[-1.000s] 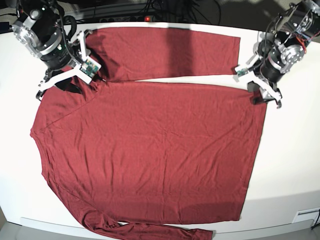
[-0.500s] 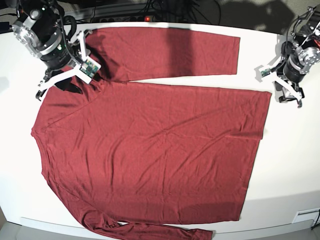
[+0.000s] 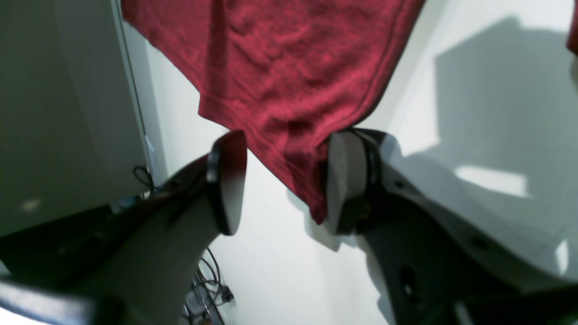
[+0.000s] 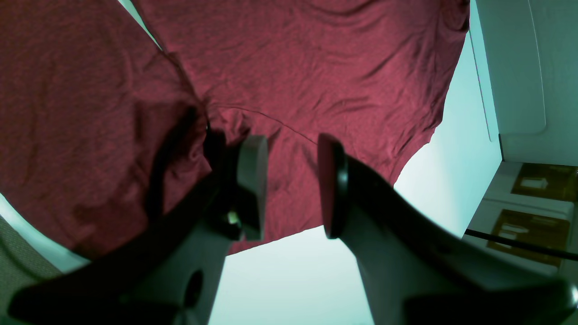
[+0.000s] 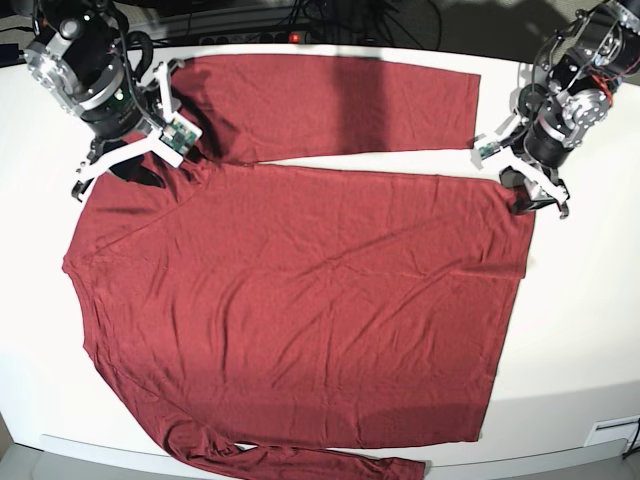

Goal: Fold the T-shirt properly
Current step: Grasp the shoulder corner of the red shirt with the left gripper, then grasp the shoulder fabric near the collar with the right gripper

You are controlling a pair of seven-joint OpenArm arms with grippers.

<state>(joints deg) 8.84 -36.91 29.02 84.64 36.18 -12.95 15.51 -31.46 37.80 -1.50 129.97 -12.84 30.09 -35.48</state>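
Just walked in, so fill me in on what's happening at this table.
Two robot arms are working on a maroon shirt spread flat on a white table. The left gripper straddles a hem corner, jaws open. The right gripper sits open over the shoulder area. No fold is made yet.

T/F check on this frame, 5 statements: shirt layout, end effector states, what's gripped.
1. The T-shirt lies spread flat on the white table. True.
2. The left end effector is clamped shut on the hem corner. False: its jaws stand apart, with the shirt corner between them and lying against one pad.
3. The right end effector is open above the fabric. True.
4. One sleeve lies stretched along the table's far edge in the base view. True.
5. The shirt is already folded in half. False: the body is still fully spread out, with no fold made.
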